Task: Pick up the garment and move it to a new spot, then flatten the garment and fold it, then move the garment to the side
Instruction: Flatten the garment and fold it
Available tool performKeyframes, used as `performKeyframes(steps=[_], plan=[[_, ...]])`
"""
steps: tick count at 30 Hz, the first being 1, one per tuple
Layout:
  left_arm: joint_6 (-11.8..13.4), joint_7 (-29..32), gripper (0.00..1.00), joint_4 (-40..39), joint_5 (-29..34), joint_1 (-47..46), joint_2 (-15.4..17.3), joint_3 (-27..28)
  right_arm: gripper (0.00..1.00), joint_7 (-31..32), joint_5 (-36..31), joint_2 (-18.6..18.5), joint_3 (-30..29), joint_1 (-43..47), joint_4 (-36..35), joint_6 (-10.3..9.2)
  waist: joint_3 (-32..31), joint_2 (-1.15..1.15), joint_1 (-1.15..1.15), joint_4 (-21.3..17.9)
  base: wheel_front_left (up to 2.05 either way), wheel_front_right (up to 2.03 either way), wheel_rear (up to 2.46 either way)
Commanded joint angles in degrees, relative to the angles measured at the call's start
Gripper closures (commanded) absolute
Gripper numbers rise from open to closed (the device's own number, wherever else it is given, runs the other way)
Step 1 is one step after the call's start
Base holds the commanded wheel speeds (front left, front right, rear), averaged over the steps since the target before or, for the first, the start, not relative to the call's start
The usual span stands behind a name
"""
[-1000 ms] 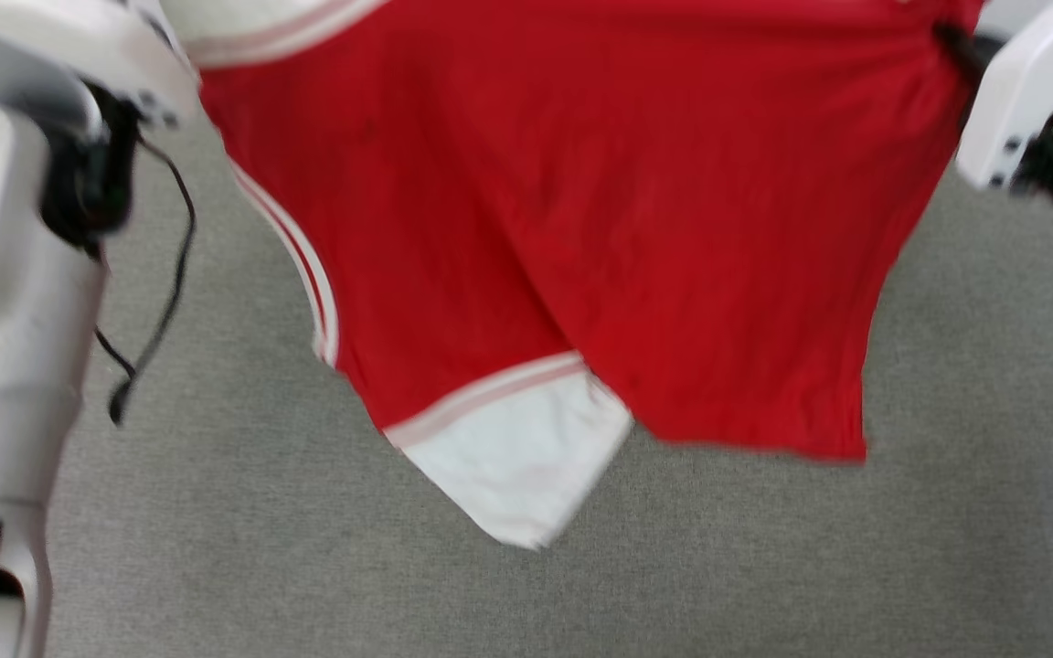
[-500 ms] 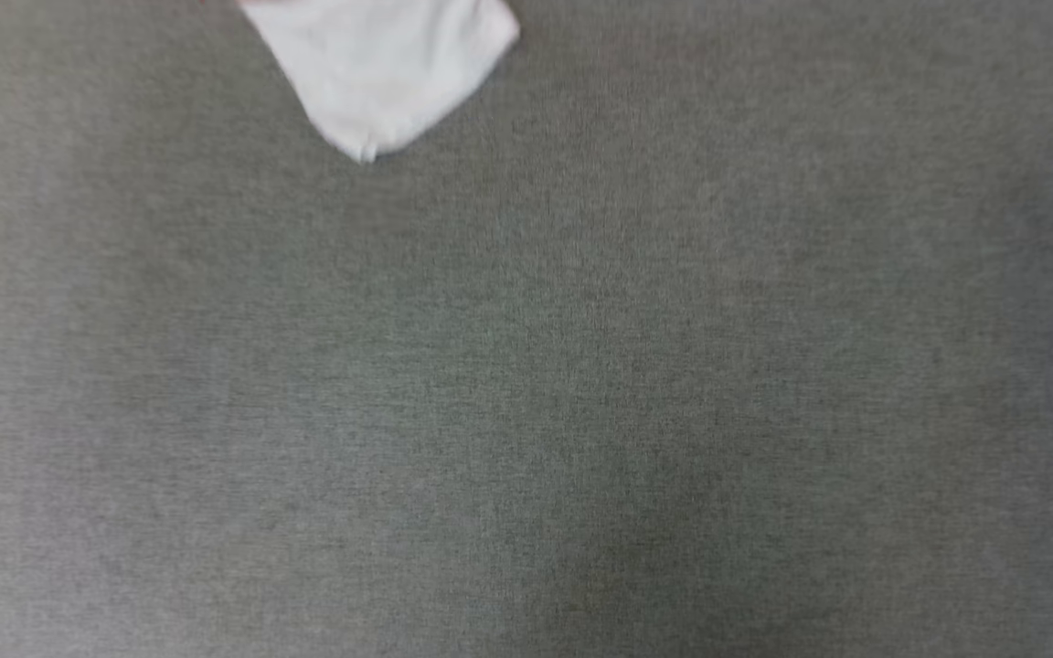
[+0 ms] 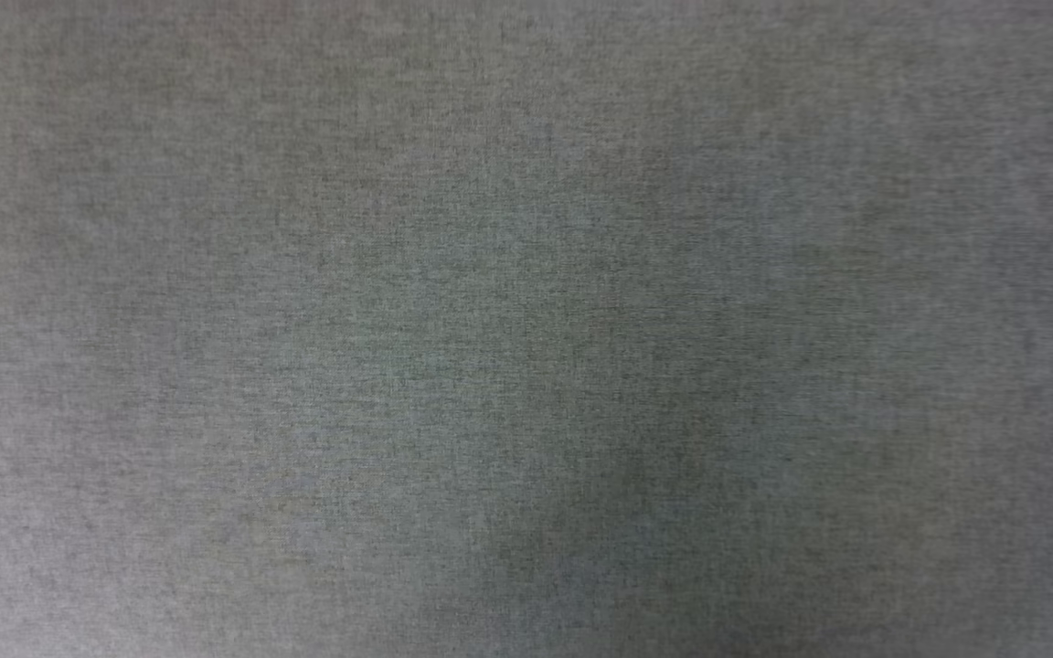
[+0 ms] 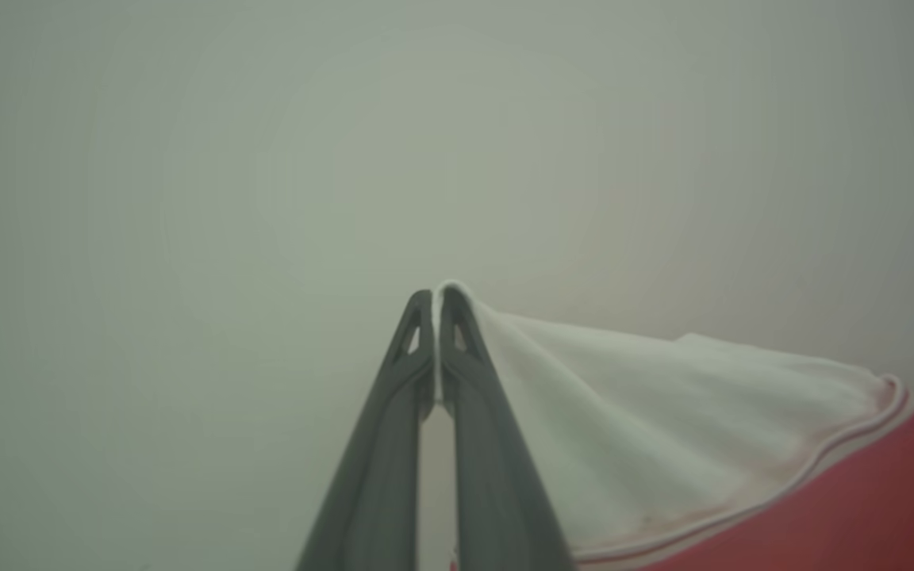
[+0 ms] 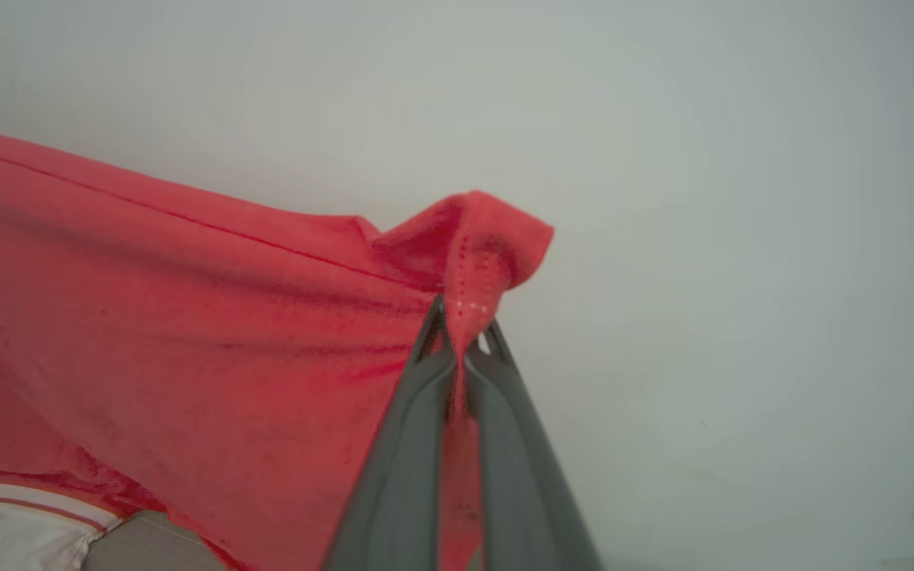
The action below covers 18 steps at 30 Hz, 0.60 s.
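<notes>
1. The left gripper (image 4: 435,297) has its jaws clenched on the garment. The two dark fingers meet at their tips, with a thin fold of white cloth pinched between them.
2. That fold is the edge of a white sleeve (image 4: 663,412), which slopes away to the right of the fingers in the left wrist view. It ends in a striped trim (image 4: 846,452), and the red body cloth begins beyond that.
3. The right gripper (image 5: 461,313) also has its jaws clenched on cloth. Its fingertips pinch a bunched red corner, and a stitched hem edge pokes out just past them.
4. From this grip the garment (image 5: 187,317) spreads to the left in the right wrist view as a broad red sheet. It has soft creases and a seam line along its upper edge.
5. The garment is held up, one part in each gripper, with the cloth spread out between the two grips.
6. At the lower left of the right wrist view a second white sleeve (image 5: 13,531) with a red stripe hangs lower. A patch of grey floor shows just beside it.
7. The background behind both grippers is pale and out of focus.
8. The head view looks down on grey, finely textured floor (image 3: 526,329), with a darker shadowed area towards the near middle.
</notes>
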Motion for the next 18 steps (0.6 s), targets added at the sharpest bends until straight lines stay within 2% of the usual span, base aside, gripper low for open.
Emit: performKeyframes(steps=[1, 7, 11, 18], plan=[[-0.26, -0.33, 1.0, 0.76, -0.35, 0.88, -0.23, -0.06, 1.0, -0.24, 0.19, -0.3, 0.51, -0.47, 1.11, -0.08, 0.97, 0.0, -0.01, 0.46, 0.0, 0.0, 0.0], [-1.64, -1.5, 1.0, 5.14, -1.16, 3.38, -2.34, -1.16, 1.0, -2.43, 2.79, -0.15, 3.67, 0.92, 7.07, -0.08, 1.75, 0.0, -0.01, 1.25, 0.0, 0.0, 0.0], [-2.48, -2.16, 1.0, 8.28, -1.89, 7.14, -3.9, -2.21, 1.0, -4.54, 5.53, -0.35, 5.64, 4.84, 10.13, -0.08, -0.02, 0.0, -0.01, 1.74, 0.0, 0.0, 0.0], [-3.4, -3.78, 1.0, 10.62, -4.39, 21.24, -6.07, -2.62, 1.0, -9.08, 12.6, -1.64, 9.83, 19.93, 9.5, -0.08, -8.5, 0.0, -0.01, 2.39, 0.0, 0.0, 0.0]])
